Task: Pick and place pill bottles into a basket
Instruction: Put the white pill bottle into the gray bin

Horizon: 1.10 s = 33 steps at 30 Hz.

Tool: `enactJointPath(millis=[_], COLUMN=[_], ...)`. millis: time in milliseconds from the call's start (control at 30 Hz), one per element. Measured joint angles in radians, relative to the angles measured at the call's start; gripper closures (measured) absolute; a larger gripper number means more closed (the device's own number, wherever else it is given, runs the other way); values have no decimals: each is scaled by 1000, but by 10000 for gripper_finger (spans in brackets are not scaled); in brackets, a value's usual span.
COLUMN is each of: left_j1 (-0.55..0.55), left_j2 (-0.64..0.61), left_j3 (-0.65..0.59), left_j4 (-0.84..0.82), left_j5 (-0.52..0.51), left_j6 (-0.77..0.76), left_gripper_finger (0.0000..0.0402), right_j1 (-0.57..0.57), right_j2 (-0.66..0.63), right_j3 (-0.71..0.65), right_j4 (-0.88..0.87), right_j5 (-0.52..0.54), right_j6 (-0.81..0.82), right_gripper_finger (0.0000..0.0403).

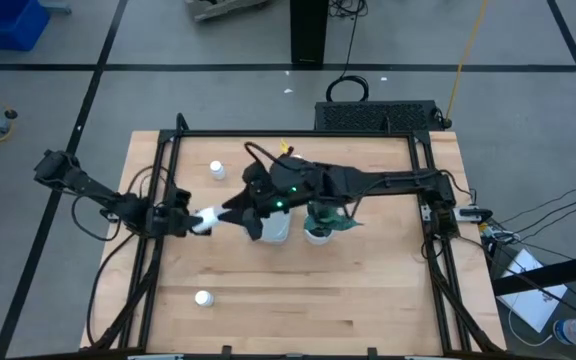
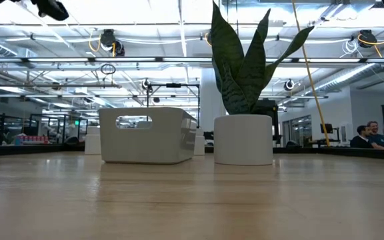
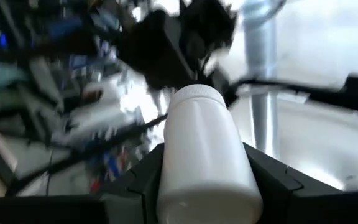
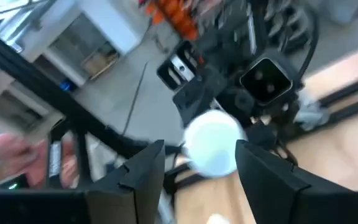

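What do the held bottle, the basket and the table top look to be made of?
Pill bottle in the left gripper: smooth white plastic, by its soft sheen.
Basket: pale matte plastic, judging by its moulded rounded corners and cut-out handle.
Table: light wood, by its visible grain and plank seams.

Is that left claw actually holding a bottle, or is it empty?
Holding one. In its wrist view, a white pill bottle sits clamped between the left claw's dark fingers; from above, white shows at its tip.
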Motion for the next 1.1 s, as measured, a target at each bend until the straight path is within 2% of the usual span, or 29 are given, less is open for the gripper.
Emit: enactJointPath(millis=[200, 333, 467, 667, 767, 900, 1100], left_j1=[0, 0, 0, 0, 0, 0, 0], left_j2=[0, 0, 1, 1, 1, 2, 3], left_j3=[0, 0, 0, 0, 0, 0, 0], left_j4=[134, 150, 159, 167, 166, 156, 148], left_j5=[-101, -161, -186, -227, -231, -250, -259], left_j6=[95, 122, 144, 167, 173, 175, 175], left_gripper_finger=[232, 232, 232, 232, 232, 232, 232], right_j1=[65, 92, 94, 80, 80, 71, 49], right_j2=[2, 0, 2, 5, 2, 2, 1], right_j3=[-9, -101, -231, -418, -440, -443, -443], right_j4=[64, 261, 544, 839, 870, 878, 893], right_j5=[252, 442, 477, 483, 515, 530, 526], right_j6=[-78, -71, -15, 116, 164, 142, 157], right_gripper_finger=[216, 212, 205, 176, 155, 131, 122])
